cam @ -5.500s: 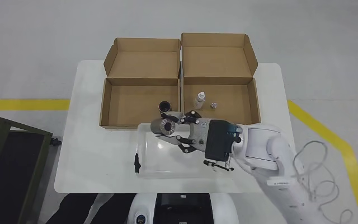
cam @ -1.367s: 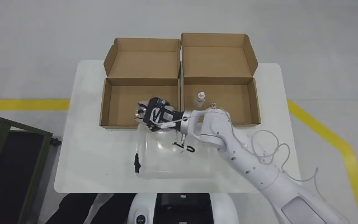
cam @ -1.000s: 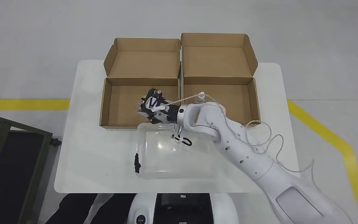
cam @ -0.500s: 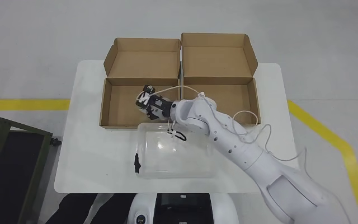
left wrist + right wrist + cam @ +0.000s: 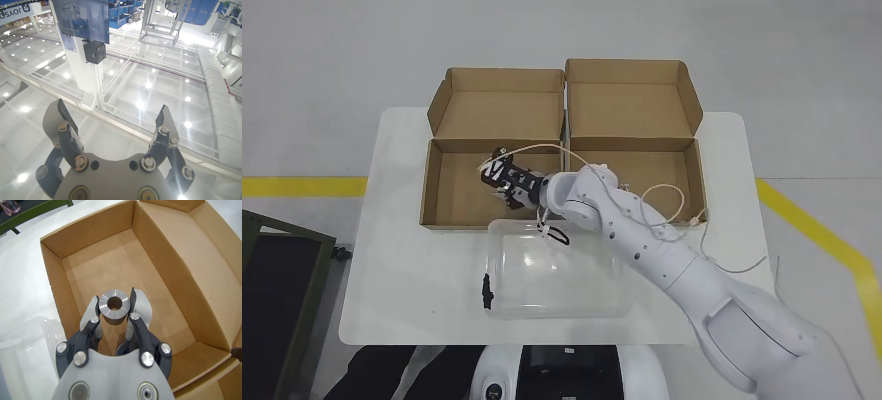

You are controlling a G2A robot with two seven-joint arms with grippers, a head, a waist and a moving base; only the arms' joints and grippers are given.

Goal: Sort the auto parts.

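Observation:
My right gripper (image 5: pixel 500 172) hangs over the left cardboard box (image 5: pixel 457 195), shut on a short metal sleeve (image 5: pixel 114 308) with a round bore. In the right wrist view the sleeve sits between the fingers (image 5: pixel 139 302), above the brown floor of that box (image 5: pixel 121 266). A dark round part (image 5: pixel 121 348) lies on the box floor just under the gripper, mostly hidden. My left gripper (image 5: pixel 112 104) points up at the ceiling, open, with nothing between its fingers.
The right cardboard box (image 5: pixel 662 180) stands beside the left one, with my arm crossing its near corner. A clear plastic bin (image 5: pixel 542 290) sits at the table's front. A small black part (image 5: pixel 486 291) lies at its left edge.
My right gripper has gone from over the clear bin to over the left box, carrying the metal sleeve to the left and farther back.

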